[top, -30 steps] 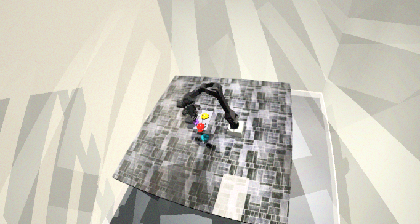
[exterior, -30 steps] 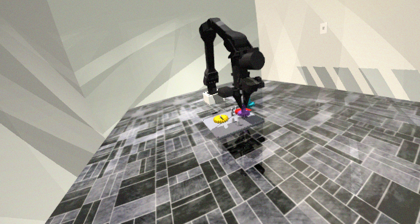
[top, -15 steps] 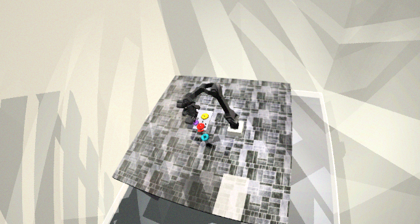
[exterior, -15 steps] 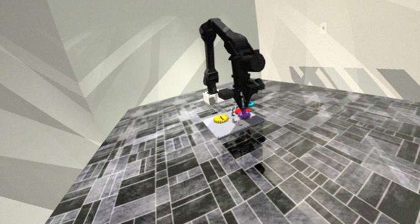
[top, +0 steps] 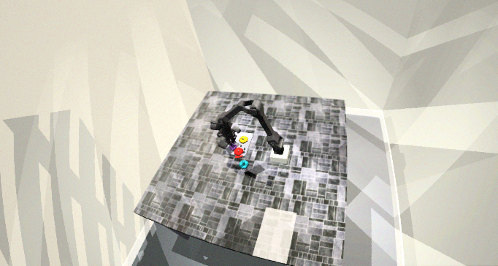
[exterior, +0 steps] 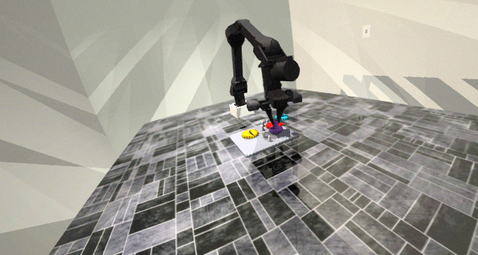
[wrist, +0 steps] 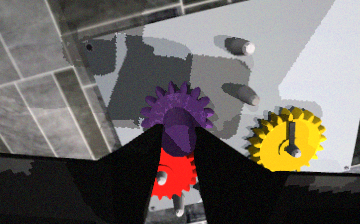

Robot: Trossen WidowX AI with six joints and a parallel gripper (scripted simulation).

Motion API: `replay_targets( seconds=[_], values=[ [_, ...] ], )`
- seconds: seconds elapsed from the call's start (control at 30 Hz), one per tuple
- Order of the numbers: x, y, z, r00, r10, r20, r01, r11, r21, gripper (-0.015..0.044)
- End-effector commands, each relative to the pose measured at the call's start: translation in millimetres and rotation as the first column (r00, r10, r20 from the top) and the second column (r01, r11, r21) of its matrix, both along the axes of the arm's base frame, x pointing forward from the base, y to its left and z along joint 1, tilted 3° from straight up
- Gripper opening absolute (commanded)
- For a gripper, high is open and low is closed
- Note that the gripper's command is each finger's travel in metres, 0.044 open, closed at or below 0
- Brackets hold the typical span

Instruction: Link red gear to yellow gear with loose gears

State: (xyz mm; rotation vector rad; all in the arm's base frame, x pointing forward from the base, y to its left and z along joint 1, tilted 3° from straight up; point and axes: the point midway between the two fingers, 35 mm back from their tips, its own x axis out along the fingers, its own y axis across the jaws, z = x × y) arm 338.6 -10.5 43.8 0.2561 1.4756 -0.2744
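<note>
- Yellow gear point(top: 243, 139) point(exterior: 249, 134) point(wrist: 277, 147): to one side of the fingers point(top: 233, 143) point(exterior: 275, 122), on its peg on the grey board point(exterior: 249, 148) point(wrist: 327, 50). It was given in place; nothing visibly meshes with it, so that end of the chain looks undone.
- Bare pegs, between the yellow gear and the fingers' side of the board: an outer peg point(exterior: 269, 139) point(wrist: 240, 47) and an inner peg point(wrist: 247, 95) stand empty. Another bare peg point(wrist: 179, 205) shows beyond the red gear in the wrist view. Which of them the chain needs is unsettled.
- Red gear point(top: 238, 152) point(exterior: 269, 125) point(wrist: 174, 175): just beside the fingers, on its peg, also given.
- Purple gear point(top: 233, 146) point(exterior: 275, 129) point(wrist: 182, 100): under the fingers, which pinch its raised hub. It is over the board, close to the red gear; whether it is on a peg, flat or meshing, I cannot tell. Seating and release remain.
- Cyan gear point(top: 243, 164) point(exterior: 282, 117): past the red gear from the fingers, loose on the table point(top: 310, 186) point(exterior: 210, 196), probably the next to place.
- Withdrawing the fingers is left too.
</note>
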Motion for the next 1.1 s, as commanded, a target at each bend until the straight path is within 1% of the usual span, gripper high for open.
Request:
replay_targets(
  seconds=[0.0, 0.27, 0.47, 0.67, 0.87, 1.07],
  values=[
    [1.0, 0.6, -0.8, 1.000, 0.001, -0.001, -0.001, 1.000, 0.000, 0.0000],
    [-0.2, 2.3, -2.3, 0.991, 0.136, -0.005, -0.136, 0.991, -0.009, 0.0000],
    [-1.3, 0.8, -2.9, 0.961, 0.275, -0.010, -0.275, 0.961, -0.019, 0.0000],
    [0.5, -0.1, -3.0, 0.933, 0.360, -0.015, -0.360, 0.933, -0.025, 0.0000],
    [1.2, 1.6, -3.7, 0.942, 0.335, -0.013, -0.335, 0.942, -0.023, 0.0000],
    [-0.4, 2.2, -4.7, 0.971, 0.238, -0.009, -0.238, 0.971, -0.016, 0.0000]
  ],
)
